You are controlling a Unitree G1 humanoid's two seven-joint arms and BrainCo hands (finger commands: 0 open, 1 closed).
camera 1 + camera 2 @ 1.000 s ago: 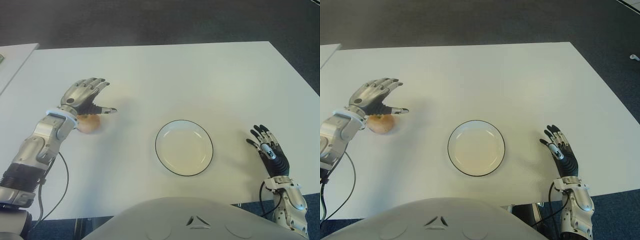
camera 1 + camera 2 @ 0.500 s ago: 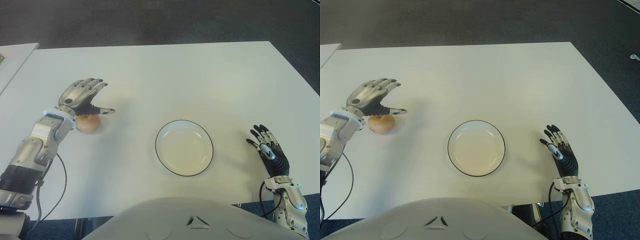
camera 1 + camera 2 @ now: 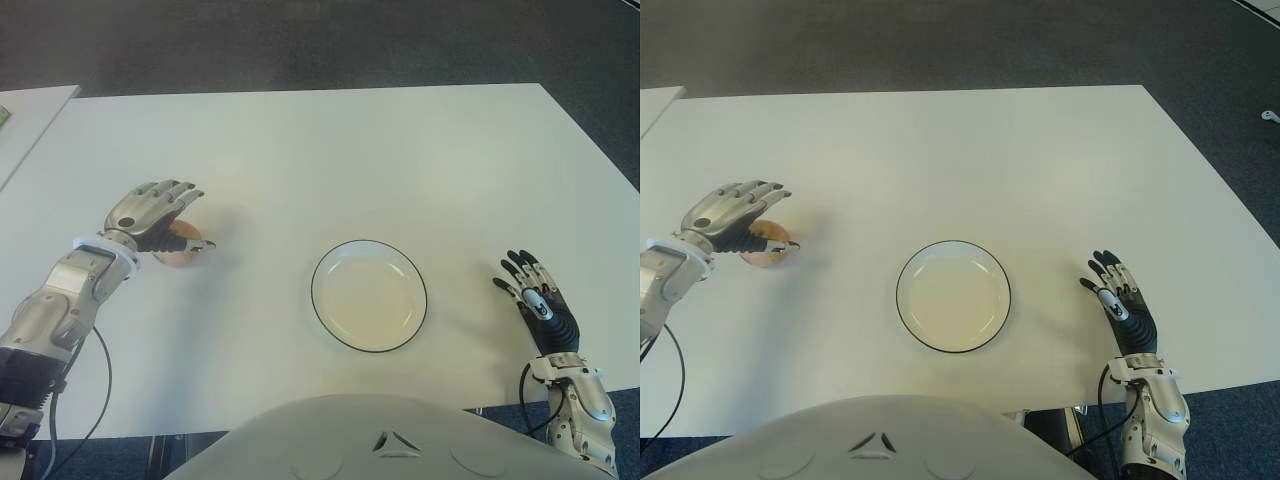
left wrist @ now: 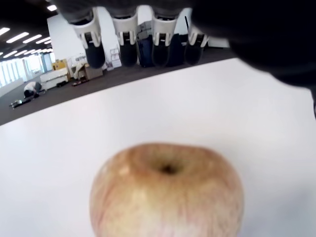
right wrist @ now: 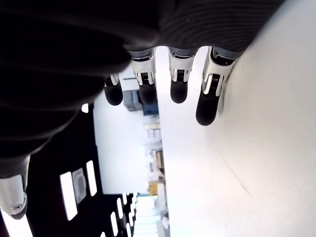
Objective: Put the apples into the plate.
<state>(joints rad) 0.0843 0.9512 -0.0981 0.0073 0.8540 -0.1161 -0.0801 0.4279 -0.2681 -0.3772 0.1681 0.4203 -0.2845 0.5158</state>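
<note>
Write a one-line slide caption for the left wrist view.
Left hand's fingers extend open above a reddish-yellow apple sitting stem-dimple up on the white table, not yet grasped.

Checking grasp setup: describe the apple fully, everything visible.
The apple is round, yellowish-tan with a faint pink blush and a smooth skin. It stands upright on the white table, its dark stem dimple facing up. It lies at the robot's left, well apart from the plate. The left hand arches over it, fingers extended past its far side, no closed grip visible.
</note>
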